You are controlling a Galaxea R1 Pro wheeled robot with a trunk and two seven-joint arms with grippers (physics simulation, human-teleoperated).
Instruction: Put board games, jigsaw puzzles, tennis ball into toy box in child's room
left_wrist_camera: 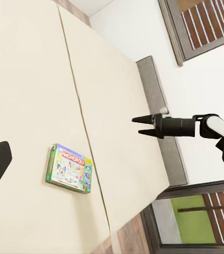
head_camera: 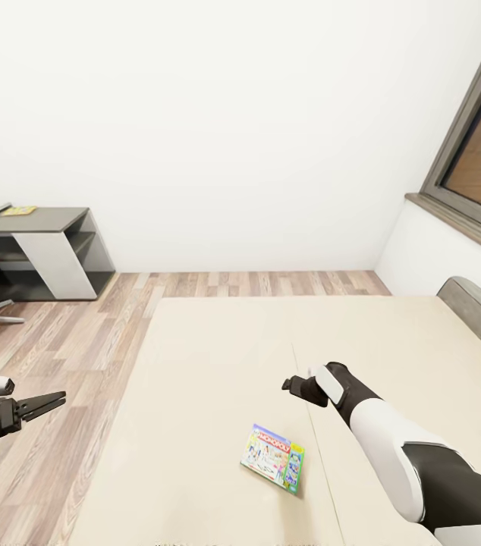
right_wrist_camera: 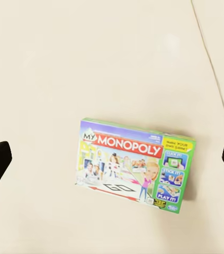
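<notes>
Bed point(head_camera: 218, 364): flat green-edged Monopoly box point(right_wrist_camera: 135, 164), lying face-up.

Bedroom, bed point(head_camera: 218, 356), window point(head_camera: 477, 152), wood floor point(head_camera: 58, 341)

Right tool point(head_camera: 292, 383) is spread wide and empty; left tool point(head_camera: 57, 399) reaches forward, fingers wide apart.

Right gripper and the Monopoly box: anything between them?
Nothing: in the head view, bare bed separates the right gripper from the Monopoly box.
</notes>
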